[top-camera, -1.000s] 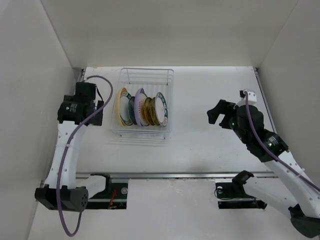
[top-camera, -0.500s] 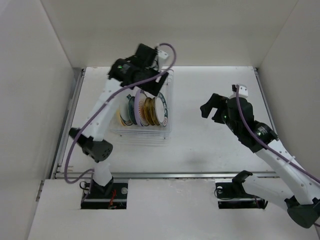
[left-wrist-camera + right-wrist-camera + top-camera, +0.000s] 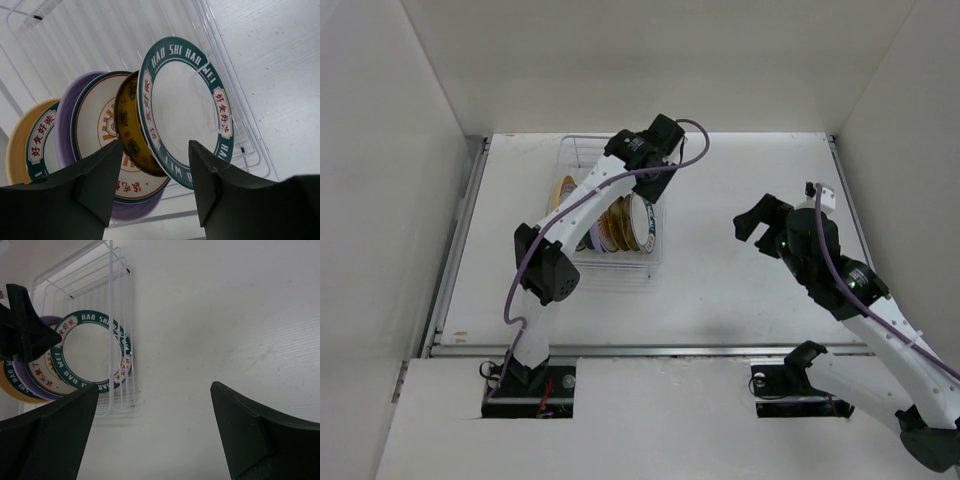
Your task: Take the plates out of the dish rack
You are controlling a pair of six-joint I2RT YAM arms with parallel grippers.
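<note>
The dish rack stands left of centre with several plates upright in it. My left gripper hangs over its far right end. In the left wrist view the left gripper is open about halfway. The lower rims of the white plate with the dark green rim and the gold-brown plate lie between its jaws, untouched. Behind them stand a plate with red marks, a lavender plate and a yellow plate. My right gripper is open wide over bare table right of the rack.
The right wrist view shows the rack's wire side with the green-rimmed plate behind it and a left finger at the far left. White walls close in the table on three sides.
The left arm swung from the left of the rack up and over its far right end, and its jaws narrowed around the plate rims. The right arm shifted only slightly.
</note>
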